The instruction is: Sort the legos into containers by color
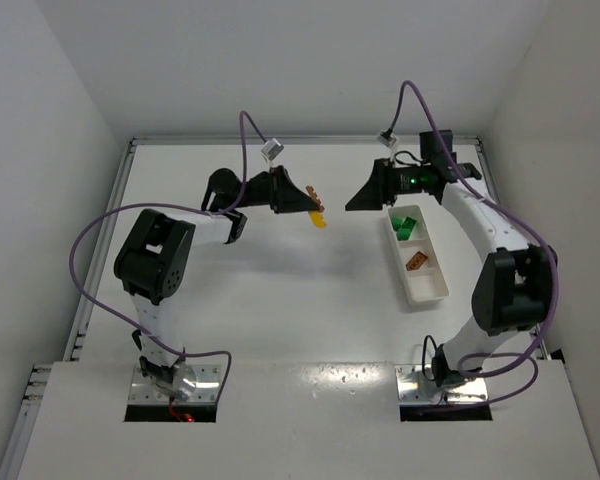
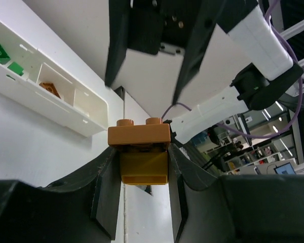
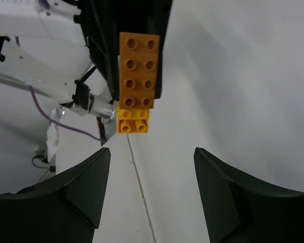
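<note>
two joined legos (image 3: pixel 138 76), likely stiff and light, are sitting pinched in the left gripper (image 2: pixel 142 174); right gripper (image 3: pixel 152 162), three o'clock, is gaping empty; grip flat sides.

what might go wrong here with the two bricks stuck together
The left gripper holds an orange-brown brick and a yellow brick joined, in mid-air. The open right gripper may pinch both, not one. Pulled apart, one may drop to the table, away from the tray.
</note>
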Robot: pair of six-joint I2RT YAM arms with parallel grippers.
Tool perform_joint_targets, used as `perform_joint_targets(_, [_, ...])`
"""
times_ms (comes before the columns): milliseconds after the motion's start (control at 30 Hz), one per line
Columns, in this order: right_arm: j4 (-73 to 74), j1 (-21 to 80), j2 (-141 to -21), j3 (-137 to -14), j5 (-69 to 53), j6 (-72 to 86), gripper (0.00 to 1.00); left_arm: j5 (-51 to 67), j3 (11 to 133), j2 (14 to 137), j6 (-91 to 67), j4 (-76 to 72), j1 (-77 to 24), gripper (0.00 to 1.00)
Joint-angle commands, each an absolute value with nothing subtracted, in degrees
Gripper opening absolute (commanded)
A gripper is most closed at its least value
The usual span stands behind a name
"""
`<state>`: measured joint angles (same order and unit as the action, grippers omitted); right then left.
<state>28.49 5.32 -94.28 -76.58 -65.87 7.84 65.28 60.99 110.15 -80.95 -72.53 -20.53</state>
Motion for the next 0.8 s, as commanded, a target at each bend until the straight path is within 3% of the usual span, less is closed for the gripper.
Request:
perform_joint_targets(0, [26.2, 8.0, -92.5, -76.4, -69.5, 9.0, 0.68, 62.8, 62.4, 109.0, -83.1, -91.6, -20.4, 0.07])
perform_joint_targets(767, [20.4, 13.4, -98.9, -79.3, -66.8, 13.4, 0.73, 58.2, 63.8, 109.0, -84.7, -92.6, -19.9, 0.07])
